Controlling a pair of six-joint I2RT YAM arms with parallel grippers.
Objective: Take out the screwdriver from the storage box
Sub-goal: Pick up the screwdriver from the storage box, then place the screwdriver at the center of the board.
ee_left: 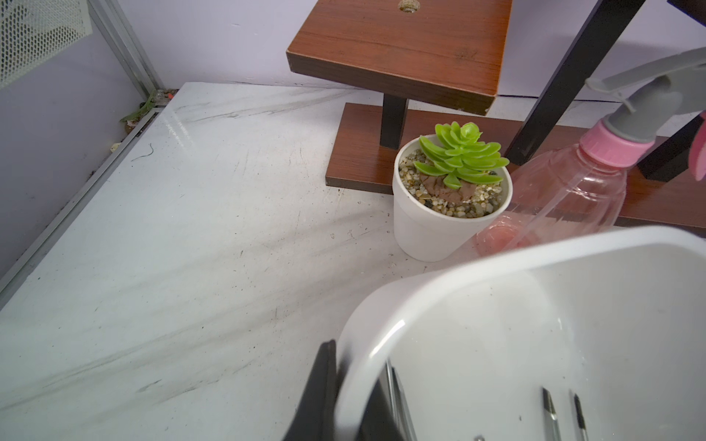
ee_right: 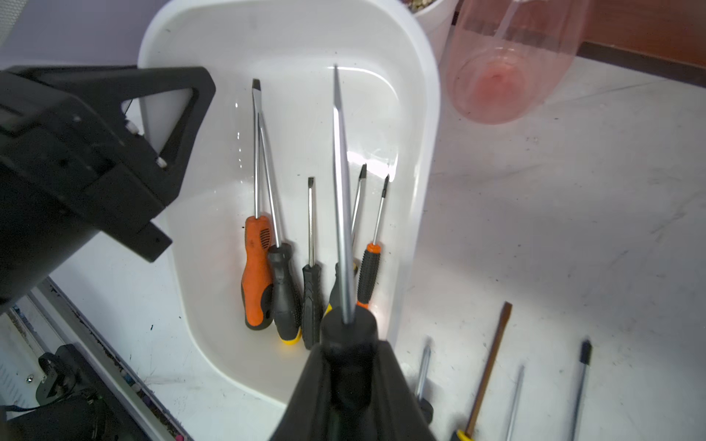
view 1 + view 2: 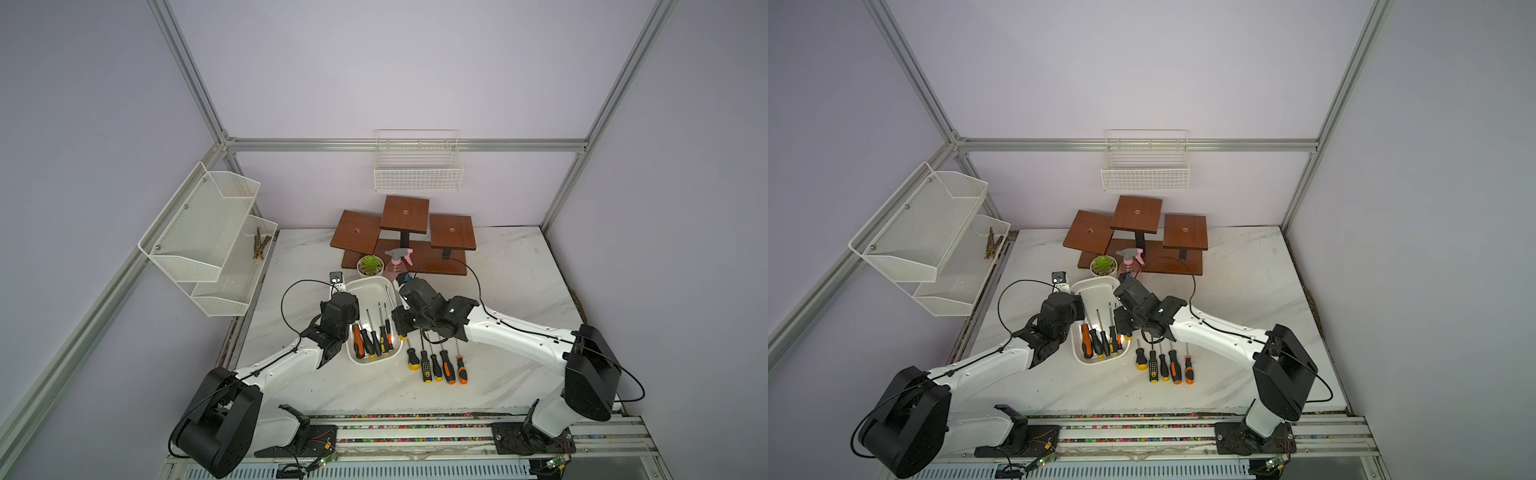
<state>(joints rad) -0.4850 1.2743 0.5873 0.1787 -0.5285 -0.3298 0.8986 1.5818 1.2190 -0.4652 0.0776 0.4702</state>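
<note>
The white storage box (image 3: pixel 370 293) (image 3: pixel 1096 291) lies mid-table with several screwdrivers (image 2: pixel 282 282) side by side in it, handles toward the arms. My left gripper (image 3: pixel 351 304) (image 1: pixel 344 385) is shut on the box's left rim (image 1: pixel 535 252), one finger outside the wall and one inside. My right gripper (image 3: pixel 400 322) (image 2: pixel 349 343) is shut on the black handle of a screwdriver (image 2: pixel 342 191). Its long steel shaft points away over the box, raised above the ones lying inside. The handle's yellow end (image 3: pixel 402 337) shows below the fingers, over the box's right rim.
Several screwdrivers (image 3: pixel 436 363) lie in a row on the table right of the box. A potted succulent (image 3: pixel 370 266) and a pink spray bottle (image 3: pixel 397 264) stand just behind it, before a wooden stepped stand (image 3: pixel 405 232). White mesh baskets (image 3: pixel 208 237) (image 3: pixel 417 162) hang on the walls.
</note>
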